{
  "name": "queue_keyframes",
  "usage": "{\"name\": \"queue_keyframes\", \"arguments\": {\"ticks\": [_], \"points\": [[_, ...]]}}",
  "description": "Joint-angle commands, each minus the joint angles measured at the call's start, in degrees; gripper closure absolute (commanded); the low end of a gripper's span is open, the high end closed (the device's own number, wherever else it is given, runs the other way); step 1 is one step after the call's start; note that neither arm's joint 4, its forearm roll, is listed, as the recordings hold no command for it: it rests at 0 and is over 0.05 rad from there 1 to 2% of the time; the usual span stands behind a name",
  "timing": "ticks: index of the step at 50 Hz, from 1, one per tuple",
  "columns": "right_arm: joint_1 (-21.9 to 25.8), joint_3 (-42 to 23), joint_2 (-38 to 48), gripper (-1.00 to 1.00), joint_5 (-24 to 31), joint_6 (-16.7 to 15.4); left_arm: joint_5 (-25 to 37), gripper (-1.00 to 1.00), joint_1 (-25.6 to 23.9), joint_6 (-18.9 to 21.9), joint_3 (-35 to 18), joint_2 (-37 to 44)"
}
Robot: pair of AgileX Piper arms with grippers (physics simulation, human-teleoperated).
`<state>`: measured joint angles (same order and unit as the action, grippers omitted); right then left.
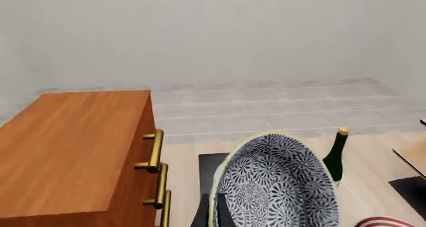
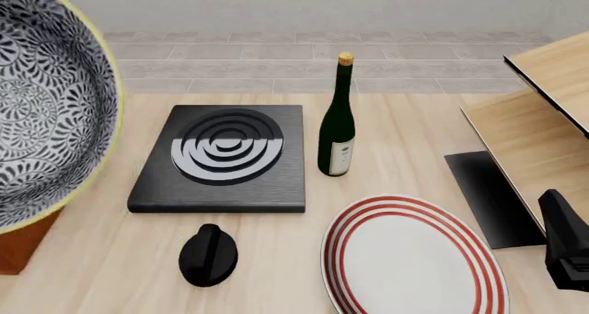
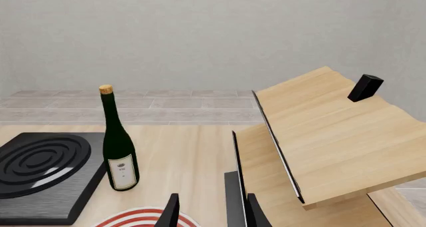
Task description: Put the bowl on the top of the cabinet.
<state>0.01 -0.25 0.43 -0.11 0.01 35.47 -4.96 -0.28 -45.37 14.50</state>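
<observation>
- Left gripper (image 1: pixel 214 213): only dark finger parts are seen at the frame edge of the left wrist view, against the rim of the bowl (image 1: pixel 276 184); the bowl appears to be pinched there and held tilted, high above the table (image 2: pixel 414 141).
- Right gripper (image 3: pixel 209 212): fingers parted, nothing held, parked to the right of the plate (image 2: pixel 412 256).
- Step judged: carry phase, bowl lifted but not yet placed.
- Cabinet (image 1: pixel 70 152): just beside the bowl, top bare.
- Next move calls for the bowl to be brought over the cabinet top, levelled, lowered, then released.
- Beyond: bottle (image 2: pixel 338 119), hotplate (image 2: pixel 223 157), untouched.
</observation>
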Motion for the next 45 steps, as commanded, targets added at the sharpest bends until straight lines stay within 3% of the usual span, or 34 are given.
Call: {"name": "queue_keyframes", "arguments": {"ticks": [1,6,11,13,25,35,45], "points": [[0.0,0.0,0.0,-1.0,0.0,0.0,-4.5,1.0,6.7,-3.4,-6.8,3.6],[0.0,0.0,0.0,-1.0,0.0,0.0,-6.5,1.0,9.7,-5.0,-8.6,5.3],[0.0,0.0,0.0,-1.0,0.0,0.0,-7.8,1.0,12.8,-9.3,-9.2,7.3],[0.0,0.0,0.0,-1.0,0.0,0.0,-8.1,1.0,12.9,-8.7,-9.4,7.0],[0.0,0.0,0.0,-1.0,0.0,0.0,-12.7,1.0,22.4,-17.1,-10.3,13.6],[0.0,0.0,0.0,-1.0,0.0,0.0,-15.1,1.0,26.5,-21.3,-11.8,15.7],[0.0,0.0,0.0,-1.0,0.0,0.0,-18.4,1.0,32.8,-28.4,-12.8,20.1]]}}
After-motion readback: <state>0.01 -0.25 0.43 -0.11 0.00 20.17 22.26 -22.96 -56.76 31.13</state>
